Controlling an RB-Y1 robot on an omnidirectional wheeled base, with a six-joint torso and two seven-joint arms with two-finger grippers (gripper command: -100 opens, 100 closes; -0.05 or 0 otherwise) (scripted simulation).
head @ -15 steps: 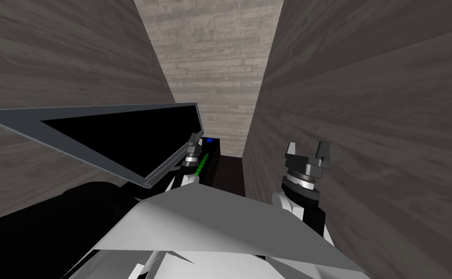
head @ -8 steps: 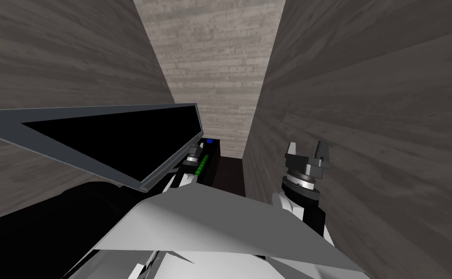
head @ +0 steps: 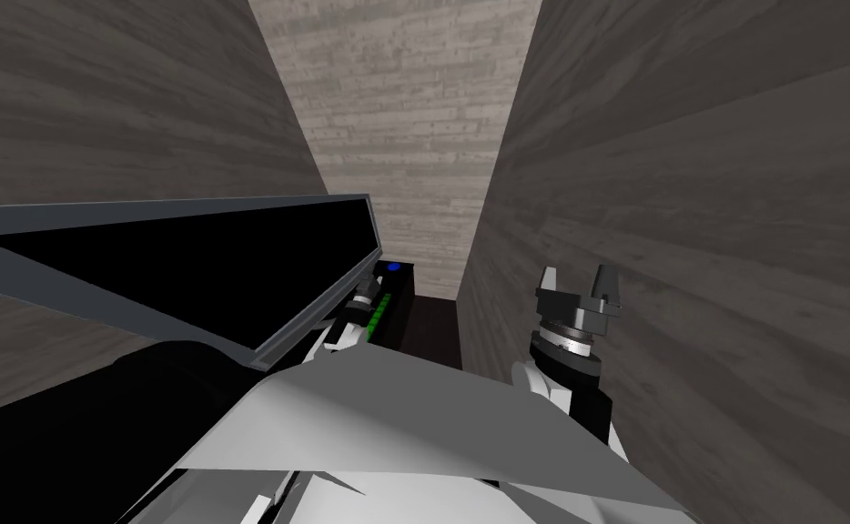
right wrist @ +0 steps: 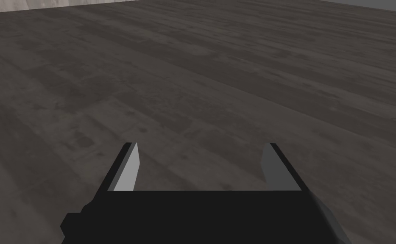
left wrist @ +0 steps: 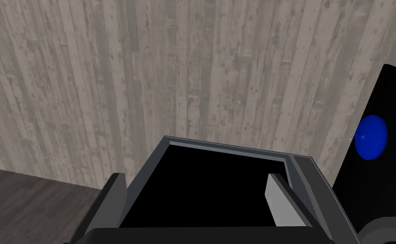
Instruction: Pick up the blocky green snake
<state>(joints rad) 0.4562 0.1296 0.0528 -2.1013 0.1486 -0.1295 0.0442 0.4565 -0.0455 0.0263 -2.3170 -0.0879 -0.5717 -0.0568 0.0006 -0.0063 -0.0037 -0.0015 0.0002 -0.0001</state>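
Bearing the green snake (head: 379, 316), a black stand (head: 402, 293) adjoins plank walls (head: 405, 136).

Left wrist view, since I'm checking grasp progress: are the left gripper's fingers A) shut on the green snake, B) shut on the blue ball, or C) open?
C: the fingers of the left gripper stand well apart, with the blue ball off to one side, untouched.
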